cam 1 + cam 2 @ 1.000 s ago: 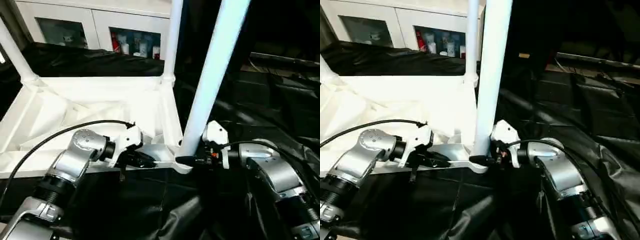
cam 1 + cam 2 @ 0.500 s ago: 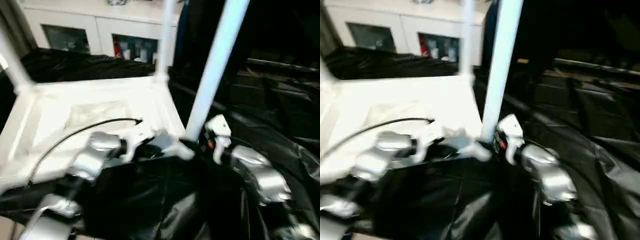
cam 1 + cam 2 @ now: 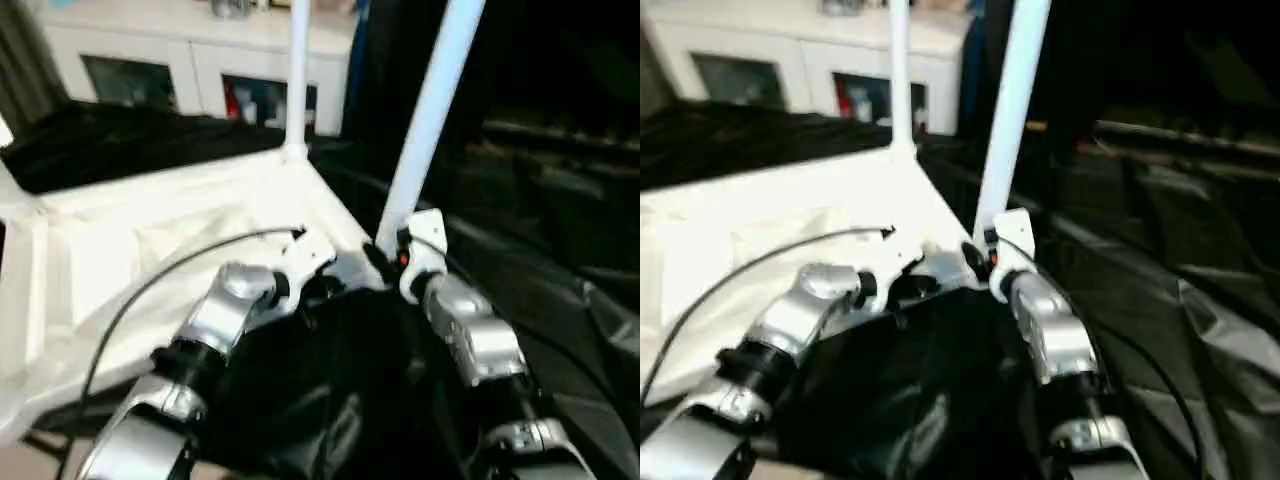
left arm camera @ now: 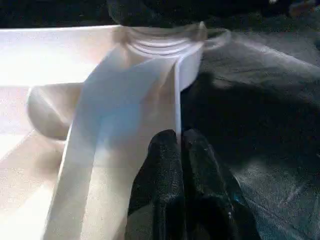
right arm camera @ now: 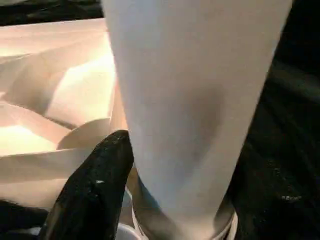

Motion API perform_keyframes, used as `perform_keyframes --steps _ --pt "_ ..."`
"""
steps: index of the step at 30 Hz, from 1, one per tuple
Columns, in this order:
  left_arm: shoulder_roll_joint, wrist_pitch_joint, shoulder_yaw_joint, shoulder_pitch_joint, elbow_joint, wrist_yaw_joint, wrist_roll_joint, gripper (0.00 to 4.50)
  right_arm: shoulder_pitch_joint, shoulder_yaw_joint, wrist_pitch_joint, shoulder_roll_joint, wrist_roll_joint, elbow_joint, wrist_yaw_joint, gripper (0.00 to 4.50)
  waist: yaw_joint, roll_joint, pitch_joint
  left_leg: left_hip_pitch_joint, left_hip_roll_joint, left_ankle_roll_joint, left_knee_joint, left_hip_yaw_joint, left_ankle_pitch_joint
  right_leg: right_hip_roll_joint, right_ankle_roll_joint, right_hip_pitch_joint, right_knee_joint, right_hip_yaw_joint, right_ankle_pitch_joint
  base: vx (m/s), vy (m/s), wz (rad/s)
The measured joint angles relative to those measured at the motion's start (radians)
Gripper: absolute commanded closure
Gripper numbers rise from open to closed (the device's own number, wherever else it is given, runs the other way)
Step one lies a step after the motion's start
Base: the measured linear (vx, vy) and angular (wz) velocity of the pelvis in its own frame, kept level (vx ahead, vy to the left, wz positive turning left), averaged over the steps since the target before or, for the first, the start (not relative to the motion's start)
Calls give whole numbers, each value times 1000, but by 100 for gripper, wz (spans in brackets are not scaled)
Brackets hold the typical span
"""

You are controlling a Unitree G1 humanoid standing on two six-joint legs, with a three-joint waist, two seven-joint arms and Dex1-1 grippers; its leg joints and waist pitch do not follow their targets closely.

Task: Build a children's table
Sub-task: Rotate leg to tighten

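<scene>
The table top lies upside down across the left and centre of the head view, on black sheeting. The left gripper has its fingers pressed together on the top's thin rim. The right gripper sits at the near leg (one finger touches the tube) — whether it clamps, I cannot tell. Another leg stands upper centre, before a white cabinet.

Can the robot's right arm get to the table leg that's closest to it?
Probably yes. The right gripper is already at the foot of the nearest leg, where it stands in the tabletop's corner socket, with one black finger beside it and nothing between them.
</scene>
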State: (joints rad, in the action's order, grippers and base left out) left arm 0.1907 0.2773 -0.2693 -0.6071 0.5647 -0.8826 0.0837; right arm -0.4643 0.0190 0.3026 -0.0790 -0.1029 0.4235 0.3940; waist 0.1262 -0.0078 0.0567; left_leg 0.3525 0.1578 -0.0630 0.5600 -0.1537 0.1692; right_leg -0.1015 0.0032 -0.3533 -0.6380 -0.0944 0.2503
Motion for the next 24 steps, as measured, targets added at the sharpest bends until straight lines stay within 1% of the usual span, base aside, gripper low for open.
perform_keyframes --steps 1,2,3,4,5,7,9,12,16,22,24 --pt "9 -6 -2 0 -5 -18 -3 450 2 14 2 -25 -8 -7 43 125 0 -2 -1 0 4 0 -1 0 0 5 -4 -2 4 1 -3 0 0 0" --pt "18 -12 -2 0 -8 -33 -11 450 2 23 2 -42 -11 -13 76 113 -1 -2 -1 3 8 0 -3 -1 0 9 -10 -3 10 1 -8 52 -30 5" --pt "28 -20 -2 1 -13 -55 -22 450 5 36 1 -71 -13 -26 123 98 -2 -2 -1 8 9 0 -4 -3 0 10 -11 -8 10 1 -9 0 0 0" --pt "39 -25 -4 2 -20 -78 -28 450 12 50 -1 -100 -15 -41 168 98 0 -1 -1 13 11 0 -4 -3 0 11 -11 -12 10 1 -9 0 0 0" --pt "49 -33 -5 4 -27 -101 -33 450 23 63 -2 -126 -20 -60 209 98 0 -1 -1 15 12 0 -3 -4 0 11 -11 -14 11 0 -8 0 0 0" --pt "85 -50 -6 8 -34 -164 -42 450 45 81 -7 -183 -23 -95 306 98 1 -2 0 17 16 9 -2 -7 -6 13 -12 -15 11 0 -7 0 0 0" --pt "127 -69 -13 19 -47 -256 -70 450 74 127 -11 -281 -43 -154 461 98 6 -3 1 19 16 10 -3 -9 -5 13 -12 -16 15 0 -7 0 0 0" --pt "175 -86 -22 20 -59 -336 -80 450 82 154 -11 -340 -53 -189 573 98 9 -7 4 19 17 11 -2 -13 -4 12 -12 -16 16 1 -7 0 0 0" --pt "197 -98 -32 25 -75 -400 -91 450 98 182 -10 -366 -57 -202 640 98 15 -15 9 19 17 10 -1 -17 -4 10 -12 -16 16 1 -7 0 0 0" --pt "210 -98 -34 30 -84 -427 -97 450 103 190 -23 -368 -56 -204 664 98 16 -15 10 19 17 11 -1 -18 -4 10 -12 -16 16 1 -7 0 0 0" --pt "212 -98 -34 30 -84 -429 -100 450 102 194 -29 -367 -55 -203 662 123 16 -15 10 19 17 11 -1 -18 -4 10 -12 -16 16 1 -7 0 0 0"
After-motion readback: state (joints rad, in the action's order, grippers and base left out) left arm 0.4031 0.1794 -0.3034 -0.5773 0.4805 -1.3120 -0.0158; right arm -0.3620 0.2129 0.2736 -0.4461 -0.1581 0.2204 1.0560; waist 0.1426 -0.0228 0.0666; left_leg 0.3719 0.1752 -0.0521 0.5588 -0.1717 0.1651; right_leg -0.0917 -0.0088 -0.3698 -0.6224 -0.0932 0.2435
